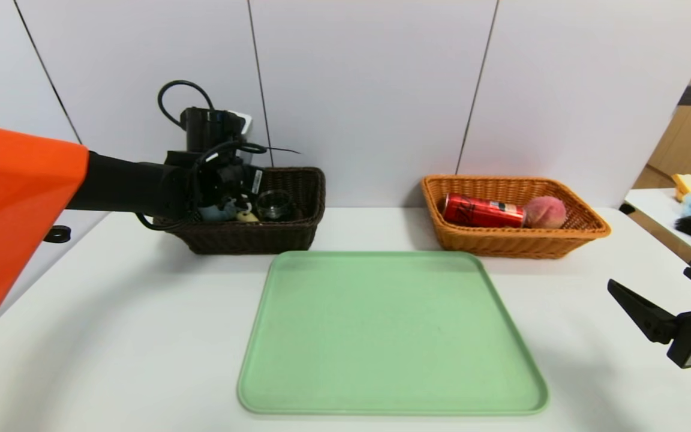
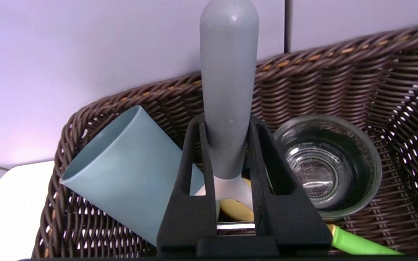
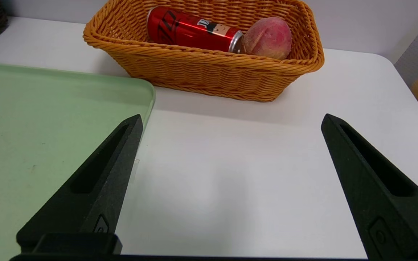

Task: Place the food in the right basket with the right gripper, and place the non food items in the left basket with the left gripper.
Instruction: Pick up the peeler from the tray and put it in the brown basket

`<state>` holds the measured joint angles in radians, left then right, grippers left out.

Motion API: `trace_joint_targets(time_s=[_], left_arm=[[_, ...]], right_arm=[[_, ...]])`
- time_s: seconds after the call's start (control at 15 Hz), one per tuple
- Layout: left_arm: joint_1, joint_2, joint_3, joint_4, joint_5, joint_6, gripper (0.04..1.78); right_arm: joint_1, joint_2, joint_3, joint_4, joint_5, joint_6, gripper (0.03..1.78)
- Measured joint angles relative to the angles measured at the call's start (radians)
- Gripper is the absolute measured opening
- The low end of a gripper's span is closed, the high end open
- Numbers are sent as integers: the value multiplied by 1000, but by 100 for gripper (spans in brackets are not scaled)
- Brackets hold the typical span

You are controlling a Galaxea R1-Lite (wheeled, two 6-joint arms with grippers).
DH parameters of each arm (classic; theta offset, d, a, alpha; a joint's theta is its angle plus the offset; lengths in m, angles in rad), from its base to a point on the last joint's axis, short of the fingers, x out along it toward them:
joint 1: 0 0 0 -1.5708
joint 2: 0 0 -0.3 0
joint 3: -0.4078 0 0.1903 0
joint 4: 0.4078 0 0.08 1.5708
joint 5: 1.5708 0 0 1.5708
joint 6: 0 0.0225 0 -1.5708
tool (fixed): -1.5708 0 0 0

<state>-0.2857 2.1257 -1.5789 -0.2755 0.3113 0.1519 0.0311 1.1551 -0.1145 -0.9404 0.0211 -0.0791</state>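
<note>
My left gripper (image 2: 226, 121) is down inside the dark brown left basket (image 1: 297, 234), shut on the grey handle of a peeler (image 2: 229, 72) that stands upright between the fingers. Beside it lie a tipped blue cup (image 2: 122, 170), a glass bowl (image 2: 327, 166) and a green-handled tool (image 2: 357, 244). The orange right basket (image 1: 561, 240) holds a red can (image 1: 482, 211) and a peach (image 1: 544, 212). My right gripper (image 1: 651, 279) hovers open and empty over the table's front right.
A green tray (image 1: 390, 330) with nothing on it lies in the middle of the white table, in front of both baskets. A side table (image 1: 651, 201) at the far right carries a brush and sponges. The wall stands close behind the baskets.
</note>
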Motion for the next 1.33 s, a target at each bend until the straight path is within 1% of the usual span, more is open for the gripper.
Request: trace_joint_targets(time_s=[0.13, 0.33, 0.53, 0.67, 0.8, 0.93, 1.13, 1.2, 1.33], left_arm=[[0, 1, 0, -13, -1, -10, 69], [1, 0, 0, -41, -5, -23, 101], [0, -18, 1, -56, -8, -26, 124], [1, -62, 1, -48, -27, -34, 134], [0, -142, 39, -41, -34, -41, 142], [1, -267, 143, -40, -38, -58, 148], [8, -511, 376, -38, -39, -97, 156], [21, -596, 456, -37, -39, -103, 157], [56, -763, 613, -36, -38, -101, 160]], right_arm=[[0, 3, -2, -2, 0, 0, 170], [1, 5, -2, -2, -1, 0, 170], [1, 6, -14, -2, 0, 0, 170], [1, 6, -25, -2, 1, -1, 170], [7, 2, -39, -3, 1, 0, 170], [8, -14, -63, 0, 2, 0, 170], [9, -54, -83, 16, 8, -4, 170], [9, -77, -86, 39, 12, -5, 170], [10, -140, -94, 119, 15, -5, 170]])
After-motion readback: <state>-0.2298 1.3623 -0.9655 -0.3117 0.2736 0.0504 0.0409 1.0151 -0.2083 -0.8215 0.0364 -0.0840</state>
